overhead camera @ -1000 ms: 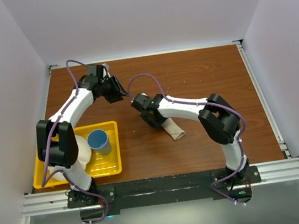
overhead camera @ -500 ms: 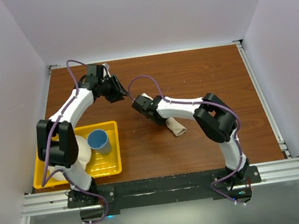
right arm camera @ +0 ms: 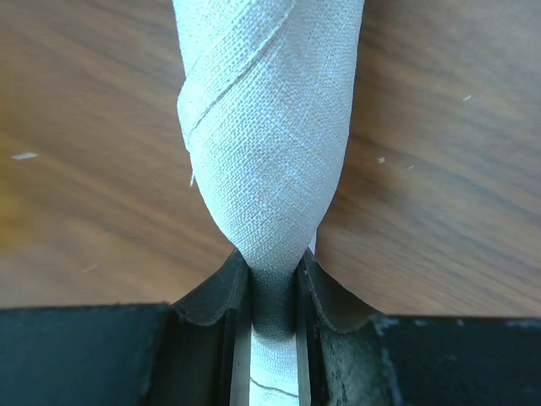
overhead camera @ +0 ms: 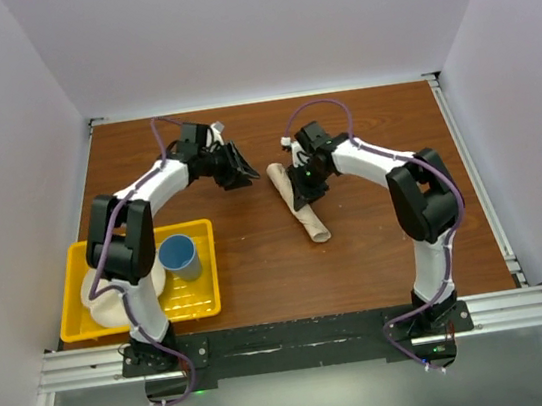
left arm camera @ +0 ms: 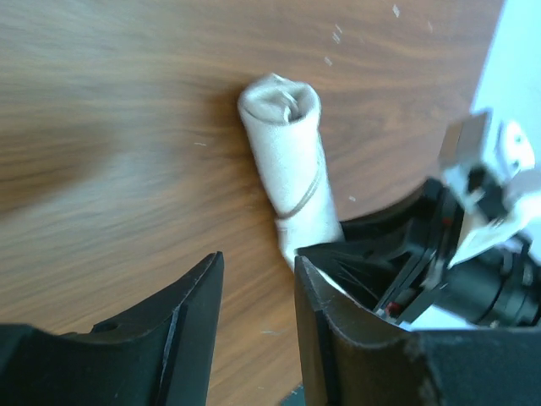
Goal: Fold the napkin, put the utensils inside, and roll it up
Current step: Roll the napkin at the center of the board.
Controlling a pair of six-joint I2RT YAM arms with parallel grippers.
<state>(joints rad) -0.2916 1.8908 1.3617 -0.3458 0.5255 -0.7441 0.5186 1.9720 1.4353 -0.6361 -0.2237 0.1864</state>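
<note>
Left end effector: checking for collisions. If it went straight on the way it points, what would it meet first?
Probably the rolled napkin, lying just ahead of the left end effector; depth is unclear, so it may touch the table first.

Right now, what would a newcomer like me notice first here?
The napkin stands out first: it lies mid-table rolled into a tight tube, and the right gripper is pinching it. The left gripper hangs open just to the napkin's left, holding nothing. At the near left sits a bright yellow tray with a blue cup in it.
</note>
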